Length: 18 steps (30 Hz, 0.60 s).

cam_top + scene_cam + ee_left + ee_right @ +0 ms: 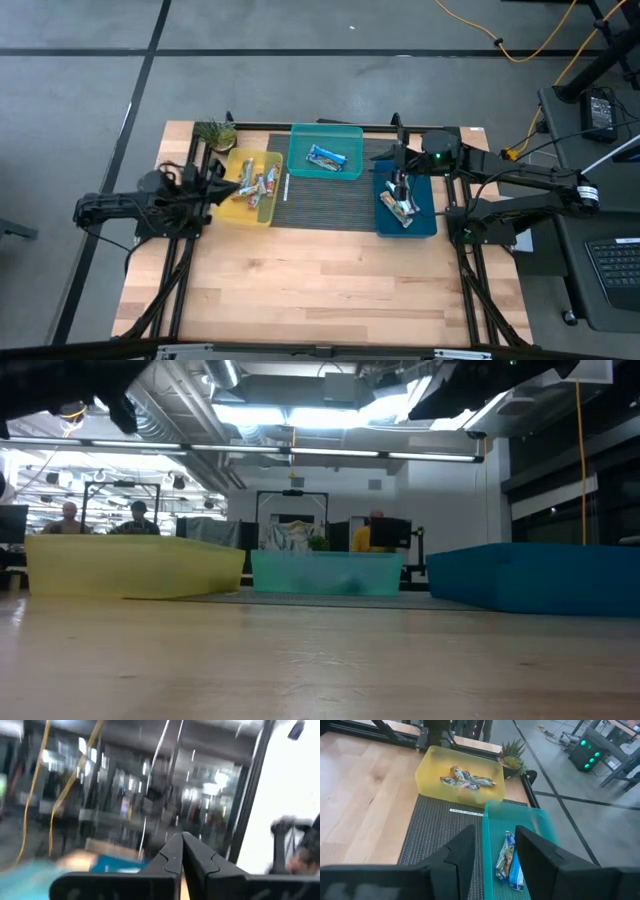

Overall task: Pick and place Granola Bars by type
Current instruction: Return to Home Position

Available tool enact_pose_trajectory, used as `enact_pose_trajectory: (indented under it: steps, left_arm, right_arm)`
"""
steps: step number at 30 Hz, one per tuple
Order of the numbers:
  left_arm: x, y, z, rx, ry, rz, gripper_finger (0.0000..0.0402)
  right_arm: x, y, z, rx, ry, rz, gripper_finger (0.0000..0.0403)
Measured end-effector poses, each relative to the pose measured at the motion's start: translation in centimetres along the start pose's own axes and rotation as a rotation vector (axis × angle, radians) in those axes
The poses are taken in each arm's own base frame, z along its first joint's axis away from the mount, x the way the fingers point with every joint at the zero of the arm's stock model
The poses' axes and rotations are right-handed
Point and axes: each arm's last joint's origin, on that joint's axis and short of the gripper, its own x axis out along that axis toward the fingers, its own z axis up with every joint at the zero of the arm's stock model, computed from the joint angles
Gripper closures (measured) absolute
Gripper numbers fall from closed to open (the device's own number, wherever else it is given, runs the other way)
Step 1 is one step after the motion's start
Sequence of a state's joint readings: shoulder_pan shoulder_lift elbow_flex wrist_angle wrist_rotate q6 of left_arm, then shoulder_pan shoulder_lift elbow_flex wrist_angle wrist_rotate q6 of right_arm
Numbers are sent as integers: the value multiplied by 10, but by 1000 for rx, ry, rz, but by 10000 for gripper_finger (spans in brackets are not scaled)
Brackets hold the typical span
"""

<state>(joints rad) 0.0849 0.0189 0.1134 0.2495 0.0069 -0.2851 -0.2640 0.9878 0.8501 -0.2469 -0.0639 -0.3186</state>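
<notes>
My left gripper (181, 836) has its two dark fingers pressed together with nothing between them. In the high view it hangs at the left edge of the yellow bin (240, 212), pointing across the table. My right gripper (495, 832) has its fingers spread apart and is empty. From above it sits over the blue bin (428, 222) on the right side of the wooden table (320, 290).

Three plastic bins stand at the far half of the table, along the edge of a dark ribbed mat (325, 200). The yellow bin is on the left, the teal bin (300, 165) is in the middle and farther back, and the blue bin is on the right.

A loose heap of reddish-brown granola bars (465, 780) lies in the yellow bin. The blue-white granola bars (510, 862) lie in the teal bin, side by side. The tan-looking granola bars (398, 208) lie in the blue bin, right under the right arm; I cannot tell their exact number.

A small potted plant (512, 752) stands at the far corner just beside the yellow bin. A white label strip (466, 812) lies on the mat near that bin's side. In the low view three people (68, 515) are well beyond the table.
</notes>
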Motion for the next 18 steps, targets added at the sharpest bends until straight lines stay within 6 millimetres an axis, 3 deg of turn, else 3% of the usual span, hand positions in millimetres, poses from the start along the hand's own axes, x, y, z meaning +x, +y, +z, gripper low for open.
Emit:
enact_pose_trajectory:
  steps: [2, 8, 18]
  left_arm:
    - [-2, 1, -1, -7, -71, -1, 399]
    - [-3, 8, -27, -52, 13, 20, 399]
    - [-7, 18, -56, -14, 303, 162, 398]
  right_arm:
    - [0, 0, 0, 3, 5, -1, 260]
    - [0, 0, -1, 4, 8, 1, 260]
    - [0, 1, 1, 4, -28, 53, 261]
